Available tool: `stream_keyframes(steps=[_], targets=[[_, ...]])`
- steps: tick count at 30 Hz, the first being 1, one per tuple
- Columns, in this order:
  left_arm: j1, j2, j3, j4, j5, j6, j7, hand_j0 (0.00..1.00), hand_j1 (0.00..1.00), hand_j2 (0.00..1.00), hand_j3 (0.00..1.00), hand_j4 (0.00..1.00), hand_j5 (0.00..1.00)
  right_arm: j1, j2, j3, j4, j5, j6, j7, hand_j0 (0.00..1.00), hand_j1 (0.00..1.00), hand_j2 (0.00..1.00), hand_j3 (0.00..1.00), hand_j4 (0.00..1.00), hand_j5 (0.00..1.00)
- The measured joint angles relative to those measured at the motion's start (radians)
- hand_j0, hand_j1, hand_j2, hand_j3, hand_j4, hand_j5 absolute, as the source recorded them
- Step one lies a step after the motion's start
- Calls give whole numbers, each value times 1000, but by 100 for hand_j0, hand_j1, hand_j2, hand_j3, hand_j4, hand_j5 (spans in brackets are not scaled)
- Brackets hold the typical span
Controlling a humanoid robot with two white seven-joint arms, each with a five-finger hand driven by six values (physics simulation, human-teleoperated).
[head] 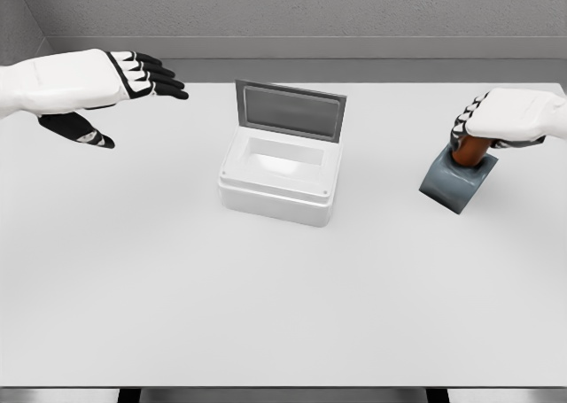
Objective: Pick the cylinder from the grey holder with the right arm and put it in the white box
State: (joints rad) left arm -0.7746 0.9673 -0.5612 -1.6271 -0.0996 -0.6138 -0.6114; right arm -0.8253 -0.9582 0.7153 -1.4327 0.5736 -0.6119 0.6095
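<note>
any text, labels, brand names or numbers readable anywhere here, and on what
None: no words, numbers, brands or signs show in the head view.
White box and its open lid: plain, no marking.
Grey holder and the brown cylinder in it: plain.
Left hand and right hand: only black and white segments, no lettering.
Table: blank.

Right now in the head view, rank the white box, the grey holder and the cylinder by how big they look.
1. white box, largest with its lid up
2. grey holder
3. cylinder, smallest, though the right hand covers its top, so only part shows
</note>
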Motion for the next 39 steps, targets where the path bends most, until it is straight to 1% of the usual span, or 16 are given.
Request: stream_keyframes(steps=[7,13,22,29,34,39], targets=[[2,-2,-7,0,-1,0,0,100,100,100,100,100,100,-15,-7,-6,-6,-8,-1,2,53,53,53,53,53,53],[0,-2,-14,0,-1,0,0,100,100,100,100,100,100,-28,-17,-8,-34,-10,-1,2,53,53,53,53,53,53],[-2,-8,-15,-2,-3,0,0,100,100,100,100,100,100,-29,-31,-9,-144,-12,-1,2,53,53,53,53,53,53],[-3,-9,-15,-1,-3,0,0,100,100,100,100,100,100,-43,-17,-9,-192,-12,-2,2,53,53,53,53,53,53],[-9,-9,-15,-1,-3,0,0,100,100,100,100,100,100,-43,7,-8,-221,-9,-2,1,53,53,53,53,53,53],[-14,-9,-15,-1,-3,0,0,100,100,100,100,100,100,-46,45,-8,-246,-2,-2,1,53,53,53,53,53,53]])
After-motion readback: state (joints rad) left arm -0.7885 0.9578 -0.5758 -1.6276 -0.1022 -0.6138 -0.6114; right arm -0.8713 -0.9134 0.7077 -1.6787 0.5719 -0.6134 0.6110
